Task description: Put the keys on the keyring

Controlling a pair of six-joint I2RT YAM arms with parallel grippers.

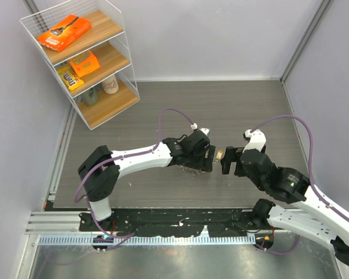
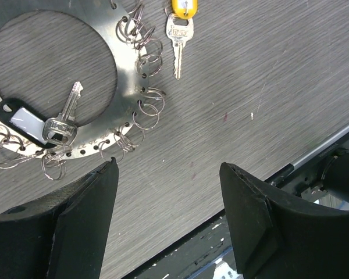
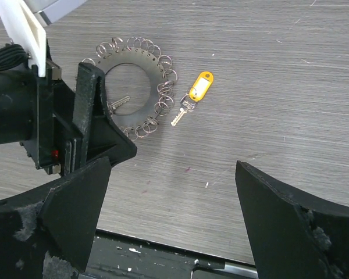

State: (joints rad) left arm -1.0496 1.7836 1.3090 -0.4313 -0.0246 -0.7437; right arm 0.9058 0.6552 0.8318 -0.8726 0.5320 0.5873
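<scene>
Looks barely started: yellow-tagged key (image 2: 178,46) lies loose on the table (image 2: 267,87) just outside the keyring (image 2: 128,75), dark-tagged key (image 2: 64,122) rests across its inner edge (can't tell if hooked), and left gripper (image 2: 168,174) and right gripper (image 3: 173,174) both hover with jaws apart, empty.

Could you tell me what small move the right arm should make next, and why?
Probably ease the right gripper forward and down toward the yellow-tagged key. That key lies loose on the table just outside the keyring, apparently not hooked onto it. The right gripper is open and empty, with the key ahead of it.
</scene>
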